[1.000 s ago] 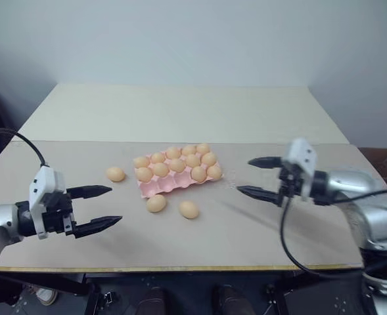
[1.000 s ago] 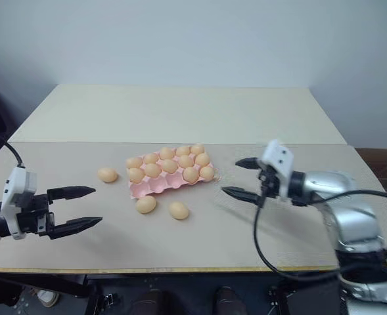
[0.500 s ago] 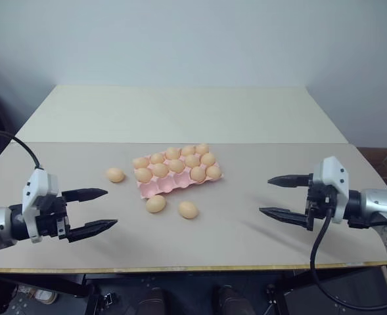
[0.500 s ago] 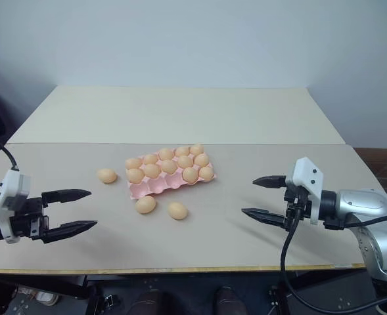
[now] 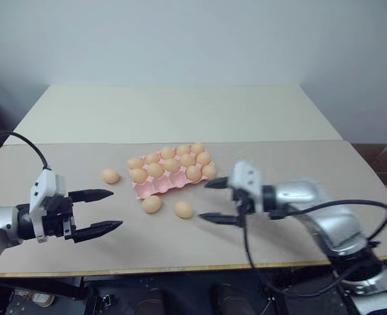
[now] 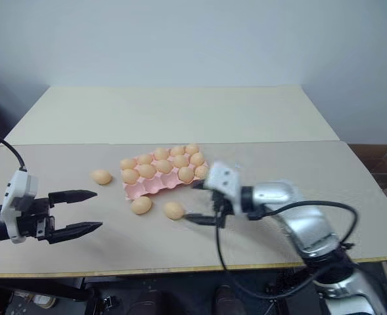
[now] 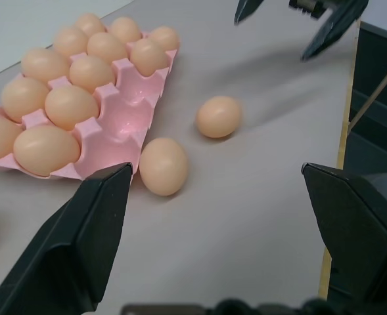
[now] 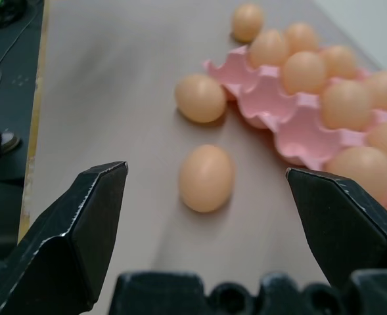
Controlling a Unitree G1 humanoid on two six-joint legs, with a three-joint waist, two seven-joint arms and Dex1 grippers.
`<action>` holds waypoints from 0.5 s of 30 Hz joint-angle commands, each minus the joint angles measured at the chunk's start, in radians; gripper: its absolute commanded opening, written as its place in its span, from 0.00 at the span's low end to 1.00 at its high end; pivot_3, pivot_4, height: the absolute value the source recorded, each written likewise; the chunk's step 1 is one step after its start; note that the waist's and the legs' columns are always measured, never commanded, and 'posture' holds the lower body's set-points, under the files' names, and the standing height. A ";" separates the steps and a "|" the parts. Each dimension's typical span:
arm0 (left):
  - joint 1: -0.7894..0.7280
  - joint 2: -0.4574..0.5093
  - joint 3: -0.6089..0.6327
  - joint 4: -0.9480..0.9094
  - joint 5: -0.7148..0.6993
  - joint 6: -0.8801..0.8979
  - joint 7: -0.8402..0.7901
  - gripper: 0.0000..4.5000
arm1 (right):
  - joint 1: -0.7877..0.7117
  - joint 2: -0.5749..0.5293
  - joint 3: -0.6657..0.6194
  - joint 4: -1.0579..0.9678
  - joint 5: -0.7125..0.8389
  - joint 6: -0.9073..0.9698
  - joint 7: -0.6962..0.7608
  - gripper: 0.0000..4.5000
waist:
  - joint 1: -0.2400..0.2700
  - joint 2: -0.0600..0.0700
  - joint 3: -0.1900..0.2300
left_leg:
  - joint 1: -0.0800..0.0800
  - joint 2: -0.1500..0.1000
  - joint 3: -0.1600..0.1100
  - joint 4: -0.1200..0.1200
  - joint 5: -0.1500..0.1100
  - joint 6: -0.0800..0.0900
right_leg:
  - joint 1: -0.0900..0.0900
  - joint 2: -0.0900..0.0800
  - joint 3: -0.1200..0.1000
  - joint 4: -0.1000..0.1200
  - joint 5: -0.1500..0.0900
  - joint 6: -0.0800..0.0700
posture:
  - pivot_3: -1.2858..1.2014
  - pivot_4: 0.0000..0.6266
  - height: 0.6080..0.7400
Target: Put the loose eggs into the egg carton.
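Your right claw (image 5: 212, 200) hangs spread wide and empty, just beside the nearest loose egg (image 5: 184, 209) on the counter (image 5: 278, 164). Your left claw (image 5: 104, 210) gapes empty too, well off to the left. Past that egg, two more eggs (image 5: 152, 204) (image 5: 110, 176) lie loose by the pink egg carton (image 5: 159, 188), its front cups bare.
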 commanded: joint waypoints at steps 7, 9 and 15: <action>0.032 0.016 0.048 -0.041 -0.010 -0.002 0.001 1.00 | -0.120 0.180 0.170 0.180 -0.210 0.016 -0.144 1.00 | -0.002 -0.002 -0.001 | -0.001 0.000 0.002 0.000 0.000 0.000 | -0.001 0.000 0.001 -0.001 0.002 0.001 | 0.52 0.24 1.00; 0.042 0.014 0.053 -0.047 -0.011 -0.003 0.003 1.00 | -0.126 0.190 0.179 0.195 -0.219 0.015 -0.136 1.00 | -0.001 -0.002 -0.002 | -0.001 0.000 0.001 0.000 0.000 0.000 | -0.001 0.000 0.000 -0.001 0.002 0.000 | 0.52 0.24 1.00; 0.057 0.009 0.064 -0.055 -0.011 -0.006 0.013 1.00 | -0.119 0.195 0.166 0.179 -0.199 0.005 -0.089 0.64 | -0.002 -0.003 -0.002 | 0.000 0.001 0.002 0.000 0.000 0.000 | -0.001 0.001 0.001 0.000 0.001 -0.001 | 0.52 0.24 1.00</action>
